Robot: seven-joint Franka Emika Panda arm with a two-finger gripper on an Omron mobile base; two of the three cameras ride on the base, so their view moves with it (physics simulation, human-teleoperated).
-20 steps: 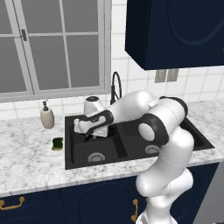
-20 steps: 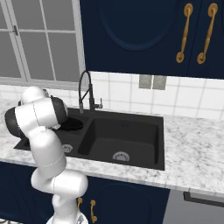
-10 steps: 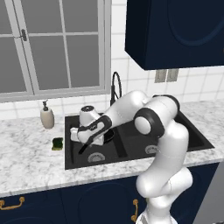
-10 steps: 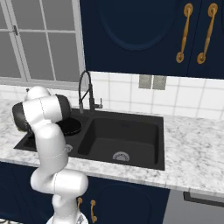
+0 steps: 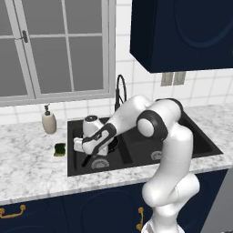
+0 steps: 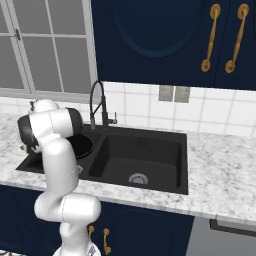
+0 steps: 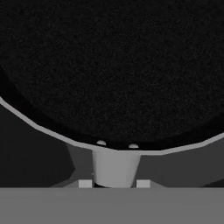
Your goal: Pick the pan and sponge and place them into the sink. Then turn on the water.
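Claw (image 5: pixel 89 154) pinching the frying pan (image 7: pixel 109 65) by its handle (image 7: pixel 114 168) over the left basin of the sink (image 5: pixel 191 136); the arm hides most of the pan. Sponge (image 5: pixel 59 149) on the counter (image 5: pixel 27 159), just left of the sink.

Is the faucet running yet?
Off. No blue stream falls from the faucet into the sink in either base view, and the sponge lies on the counter.
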